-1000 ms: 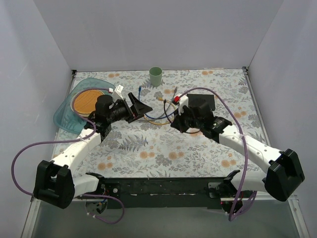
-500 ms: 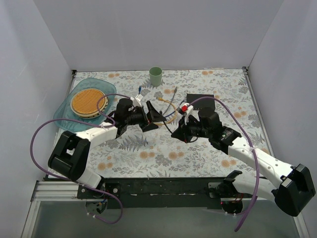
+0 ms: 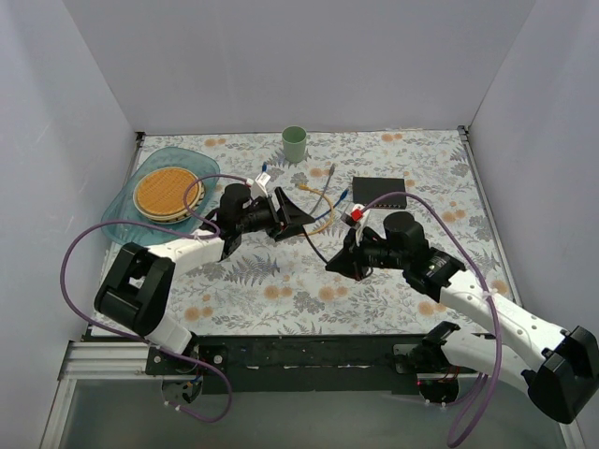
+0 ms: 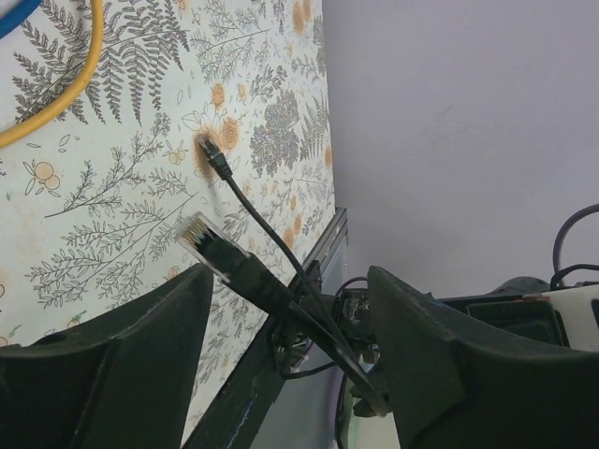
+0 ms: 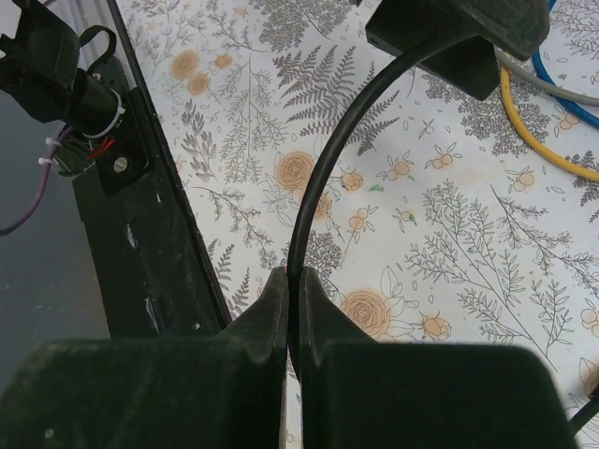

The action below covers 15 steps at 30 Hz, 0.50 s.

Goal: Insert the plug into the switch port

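The switch [image 3: 379, 190], a flat dark grey box, lies at the back right of the floral table. My right gripper [image 3: 337, 265] [image 5: 292, 276] is shut on a black cable [image 5: 318, 178] well above the table, in front of and to the left of the switch. The cable rises from it to my left gripper [image 3: 305, 215] [image 4: 288, 276]. The left jaws stand wide apart. The cable's black plug [image 4: 201, 236], with a clear tip, pokes out between them, touching neither fingertip. A second small black plug [image 4: 217, 159] shows further off over the table.
A green cup [image 3: 294, 143] stands at the back centre. A teal tray [image 3: 120, 213] holding a wooden disc is at the back left. Yellow [image 3: 323, 224] and blue loose cables lie between the grippers and the switch, and also show in the right wrist view [image 5: 533, 131].
My right gripper has pulled back towards the near edge with the black cable, uncovering more of the switch. My left gripper has shifted slightly right, its jaws still apart.
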Motion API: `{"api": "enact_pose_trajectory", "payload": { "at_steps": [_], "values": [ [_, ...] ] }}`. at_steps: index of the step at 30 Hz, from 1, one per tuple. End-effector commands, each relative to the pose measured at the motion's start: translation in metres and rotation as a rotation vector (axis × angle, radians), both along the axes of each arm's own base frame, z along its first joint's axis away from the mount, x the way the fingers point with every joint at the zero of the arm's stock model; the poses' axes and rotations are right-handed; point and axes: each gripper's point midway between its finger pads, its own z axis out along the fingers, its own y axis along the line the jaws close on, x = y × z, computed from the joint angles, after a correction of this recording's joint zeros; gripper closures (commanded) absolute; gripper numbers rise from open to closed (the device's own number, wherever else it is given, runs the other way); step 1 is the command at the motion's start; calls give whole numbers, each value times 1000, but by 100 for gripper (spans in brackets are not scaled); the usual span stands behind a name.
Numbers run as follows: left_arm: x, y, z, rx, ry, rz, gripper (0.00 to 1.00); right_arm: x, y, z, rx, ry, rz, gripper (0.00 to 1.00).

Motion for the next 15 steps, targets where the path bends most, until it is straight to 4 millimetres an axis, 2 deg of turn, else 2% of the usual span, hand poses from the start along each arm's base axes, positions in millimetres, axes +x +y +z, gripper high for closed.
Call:
{"api": "enact_pose_trajectory", "payload": {
  "at_steps": [1,5,7,11,12,13,14,15],
  "values": [
    [7,-6,10,-29,-43,-9,37,-8,-1,12,56,-41,28,99],
    [11,-7,8,-26,-44,-2,39,-15,-3,8,56,-25,43,99],
    [11,-7,10,-28,-51,-6,46,-18,-5,5,56,-18,46,99],
    [8,-8,16,-44,-69,-17,68,-20,-8,-1,50,-20,37,99],
    [8,-7,17,-49,-73,-16,76,-19,-9,-1,50,-21,34,99],
    [7,-7,17,-47,-70,-15,94,-21,-9,-3,47,-18,38,99],
    [7,-6,17,-45,-71,-9,100,-20,-10,-5,43,-16,32,99],
    [7,-6,20,-46,-76,-8,100,-20,-10,-6,41,-16,31,99]
  ]
}}
